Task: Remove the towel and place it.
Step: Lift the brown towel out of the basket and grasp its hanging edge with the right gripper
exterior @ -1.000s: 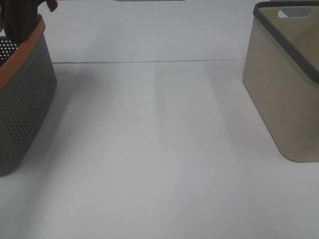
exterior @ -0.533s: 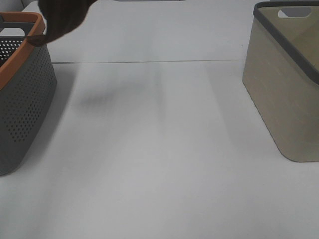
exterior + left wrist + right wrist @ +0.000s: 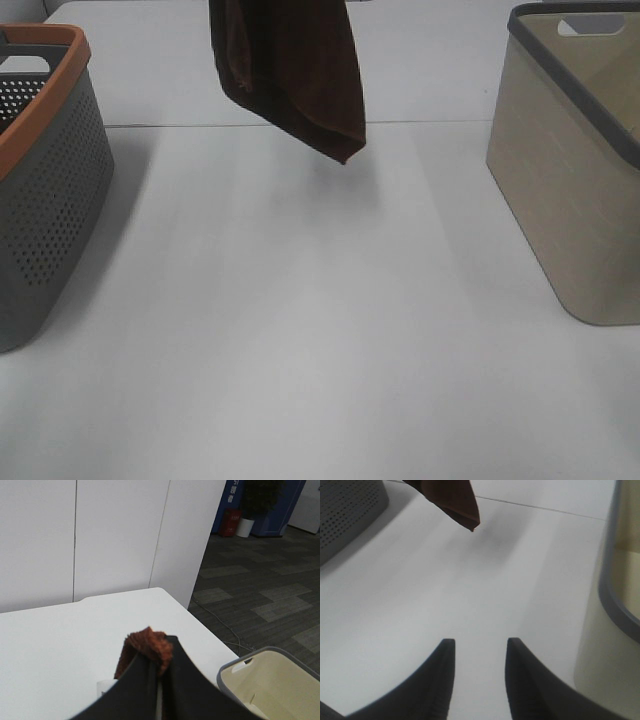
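The dark brown towel (image 3: 295, 70) hangs in the air above the white table, between the two baskets, its lowest corner well off the surface. It hangs from above the frame in the exterior view. In the left wrist view my left gripper (image 3: 157, 665) is shut on a bunched fold of the towel (image 3: 147, 647). The towel's lower corner also shows in the right wrist view (image 3: 452, 500). My right gripper (image 3: 477, 655) is open and empty, well above the table near the beige basket. Neither gripper shows in the exterior view.
A grey perforated basket with an orange rim (image 3: 45, 190) stands at the left. A beige basket with a dark grey rim (image 3: 575, 150) stands at the right; it also shows in the left wrist view (image 3: 272, 685) and the right wrist view (image 3: 617, 580). The white table (image 3: 300, 330) lies between them.
The towel has been lifted out of the grey basket and carried right, from the top left corner to above the table's middle.
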Controlling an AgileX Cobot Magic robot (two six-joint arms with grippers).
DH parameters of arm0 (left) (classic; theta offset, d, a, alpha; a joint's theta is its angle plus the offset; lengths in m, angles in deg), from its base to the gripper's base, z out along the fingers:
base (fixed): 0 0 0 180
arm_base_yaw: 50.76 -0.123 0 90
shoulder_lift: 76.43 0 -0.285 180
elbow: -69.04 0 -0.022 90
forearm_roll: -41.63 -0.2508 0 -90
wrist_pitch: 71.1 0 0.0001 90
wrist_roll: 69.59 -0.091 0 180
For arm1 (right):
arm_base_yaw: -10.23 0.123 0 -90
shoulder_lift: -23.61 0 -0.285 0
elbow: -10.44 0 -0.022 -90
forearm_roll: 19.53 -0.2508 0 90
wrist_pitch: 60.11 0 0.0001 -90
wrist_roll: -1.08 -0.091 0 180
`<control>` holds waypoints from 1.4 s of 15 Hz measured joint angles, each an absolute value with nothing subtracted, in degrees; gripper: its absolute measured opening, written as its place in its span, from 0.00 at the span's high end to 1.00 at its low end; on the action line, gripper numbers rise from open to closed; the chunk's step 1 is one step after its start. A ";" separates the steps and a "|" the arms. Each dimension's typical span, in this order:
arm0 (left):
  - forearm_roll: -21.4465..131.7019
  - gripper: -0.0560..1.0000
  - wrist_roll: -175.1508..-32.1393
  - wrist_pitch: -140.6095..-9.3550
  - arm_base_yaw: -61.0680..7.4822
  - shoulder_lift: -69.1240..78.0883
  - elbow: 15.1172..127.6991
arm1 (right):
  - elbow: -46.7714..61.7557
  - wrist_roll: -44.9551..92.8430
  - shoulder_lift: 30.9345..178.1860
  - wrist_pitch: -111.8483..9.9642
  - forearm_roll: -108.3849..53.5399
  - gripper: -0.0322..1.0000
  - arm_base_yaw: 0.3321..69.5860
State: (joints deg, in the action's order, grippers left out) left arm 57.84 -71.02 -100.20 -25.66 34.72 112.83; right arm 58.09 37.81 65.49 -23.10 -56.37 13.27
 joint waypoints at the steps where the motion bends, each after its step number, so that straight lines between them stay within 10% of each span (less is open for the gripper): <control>1: 57.84 0.93 -71.02 -100.20 -25.03 35.17 112.83 | 57.40 42.62 68.81 -24.76 -58.66 0.64 15.04; 12: 55.27 0.93 -72.05 -102.55 -19.70 37.35 112.83 | 42.05 57.40 104.45 -51.63 -60.55 0.60 41.97; 21: 55.50 0.93 -72.05 -102.73 -19.70 37.35 112.83 | 41.42 54.54 111.04 -68.59 -64.91 0.54 47.64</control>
State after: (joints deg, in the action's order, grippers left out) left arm 55.50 -72.05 -102.73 -19.70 37.35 112.83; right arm 41.42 54.54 111.04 -68.59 -64.91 47.64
